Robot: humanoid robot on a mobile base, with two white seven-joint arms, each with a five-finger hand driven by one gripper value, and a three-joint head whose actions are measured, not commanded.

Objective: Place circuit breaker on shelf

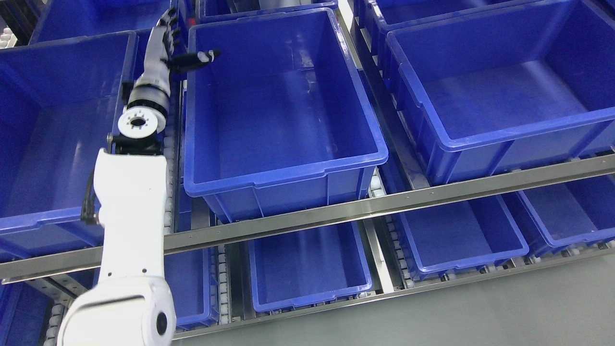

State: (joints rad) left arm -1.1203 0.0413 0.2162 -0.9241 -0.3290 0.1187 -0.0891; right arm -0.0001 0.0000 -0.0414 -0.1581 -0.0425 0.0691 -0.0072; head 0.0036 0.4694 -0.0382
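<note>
Over the far left rim of the big blue plastic bin (283,105) on the steel shelf (336,214), the left hand (180,43) hangs, fingers spread, empty. No circuit breaker is visible anywhere. I'd withdraw straight up, clear of the rim.

1. The shelf (336,214) is a metal rack with two tiers in view, each edged by a steel front rail.
2. White roller tracks (169,158) run front to back between the bins.
3. Upper tier: a left bin (29,226), middle bin (283,175) and right bin (504,129) sit side by side at the front edge, more bins behind them.
4. Lower tier: further blue bins (307,300) stand in a row beneath.
</note>
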